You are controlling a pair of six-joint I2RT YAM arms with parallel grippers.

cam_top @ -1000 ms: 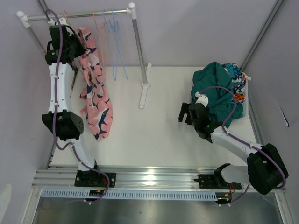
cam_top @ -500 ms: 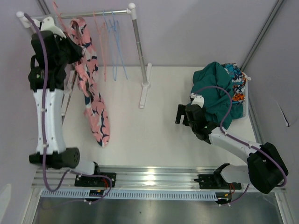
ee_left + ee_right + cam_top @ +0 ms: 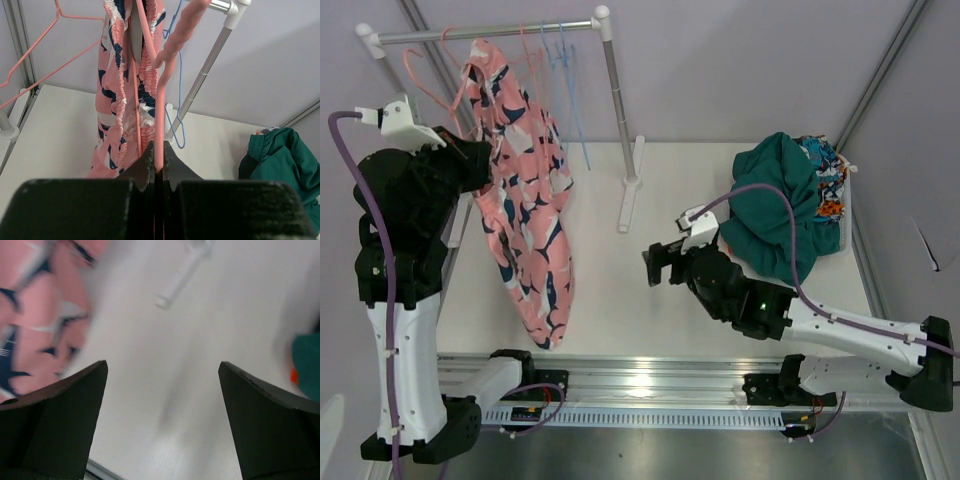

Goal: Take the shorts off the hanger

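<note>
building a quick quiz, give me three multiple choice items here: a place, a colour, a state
1. Where does the heap topped by teal green cloth shorts lie? A) at the white table's right edge B) under the rail C) on the left arm
2. What colour is the thin plastic hanger that the left fingers pinch? A) blue B) pink C) black
3. How are the right fingers? A) shut on cloth B) shut on a hanger C) open, holding nothing
1 A: the top view shows it there. 2 B: a pink bar sits between the shut fingers. 3 C: bare table shows between them.
</note>
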